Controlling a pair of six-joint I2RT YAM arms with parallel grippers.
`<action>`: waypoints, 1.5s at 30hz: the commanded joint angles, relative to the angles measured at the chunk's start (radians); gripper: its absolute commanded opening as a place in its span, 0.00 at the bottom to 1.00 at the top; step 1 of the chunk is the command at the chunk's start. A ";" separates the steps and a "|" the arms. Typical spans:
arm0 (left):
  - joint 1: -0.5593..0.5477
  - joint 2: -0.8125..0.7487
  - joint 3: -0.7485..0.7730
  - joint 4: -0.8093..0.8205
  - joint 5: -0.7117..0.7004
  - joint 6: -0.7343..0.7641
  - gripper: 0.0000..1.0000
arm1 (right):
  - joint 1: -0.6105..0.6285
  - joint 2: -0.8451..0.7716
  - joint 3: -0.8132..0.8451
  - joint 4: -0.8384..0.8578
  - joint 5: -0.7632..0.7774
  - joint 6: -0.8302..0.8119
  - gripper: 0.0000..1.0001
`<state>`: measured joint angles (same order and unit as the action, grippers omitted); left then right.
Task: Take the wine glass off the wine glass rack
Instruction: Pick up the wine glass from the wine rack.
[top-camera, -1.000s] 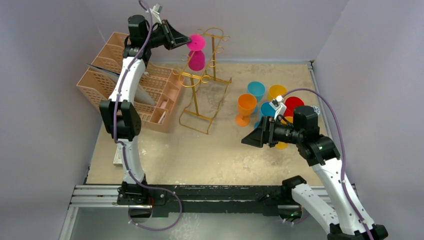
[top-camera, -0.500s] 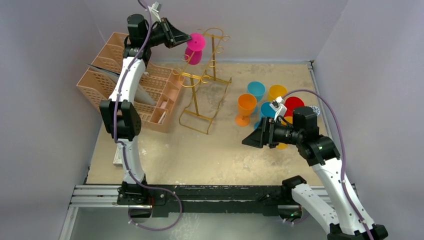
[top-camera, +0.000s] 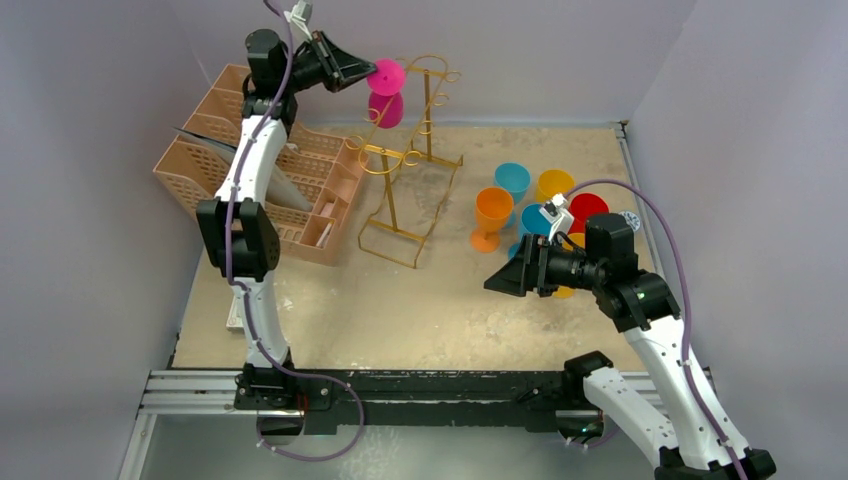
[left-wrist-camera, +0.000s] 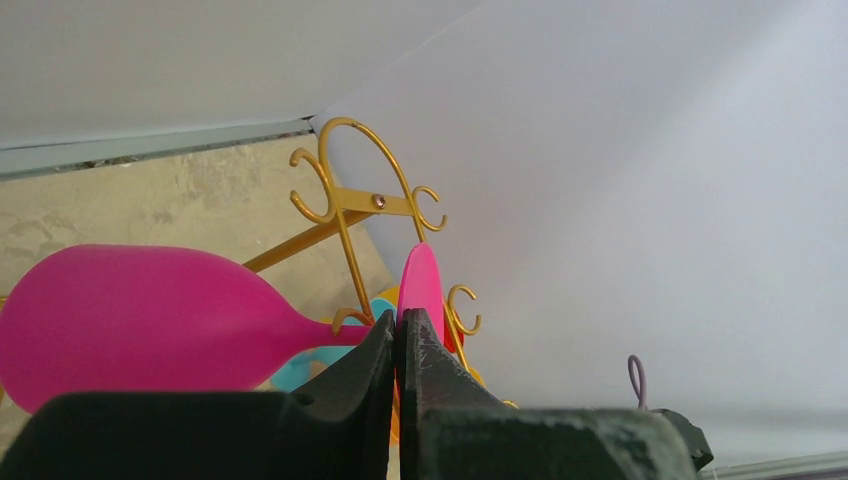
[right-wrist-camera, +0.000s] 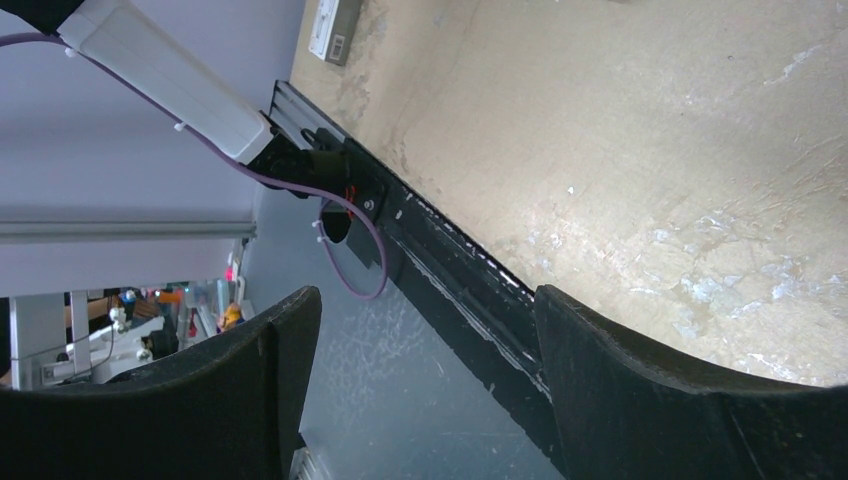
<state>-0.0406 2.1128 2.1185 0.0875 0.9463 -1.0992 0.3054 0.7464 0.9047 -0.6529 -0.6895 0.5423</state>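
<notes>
I run this rig remotely, and it looks to me like a robotics lab test cell. Plain lilac walls (top-camera: 90, 220) box in a scuffed tan table (top-camera: 400, 310). The left arm (top-camera: 248, 160) and right arm (top-camera: 665, 370) are bolted to a metal rail (top-camera: 430, 385) along its near edge. The wine glass rack (left-wrist-camera: 360, 201) stands like a staged prop. Beyond that edge, the right wrist view shows a cluttered room (right-wrist-camera: 150, 320).

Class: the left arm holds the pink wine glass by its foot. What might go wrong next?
The left jaws pinch the pink wine glass by its thin foot only; the bowl's weight might twist it loose. Its stem lies by a curled hook of the wine glass rack; snagging might tip that.
</notes>
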 joint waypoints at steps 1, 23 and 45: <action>0.020 -0.028 -0.007 0.056 -0.003 -0.017 0.00 | -0.003 0.009 0.029 0.007 0.006 0.006 0.80; 0.035 -0.064 -0.063 0.106 -0.071 -0.020 0.00 | -0.003 -0.007 0.008 0.022 -0.002 -0.006 0.81; 0.072 -0.097 -0.150 0.233 -0.119 -0.139 0.00 | -0.002 -0.010 0.012 0.019 0.002 0.005 0.81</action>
<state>0.0154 2.0956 1.9785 0.2466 0.8497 -1.2205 0.3054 0.7395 0.9047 -0.6487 -0.6899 0.5465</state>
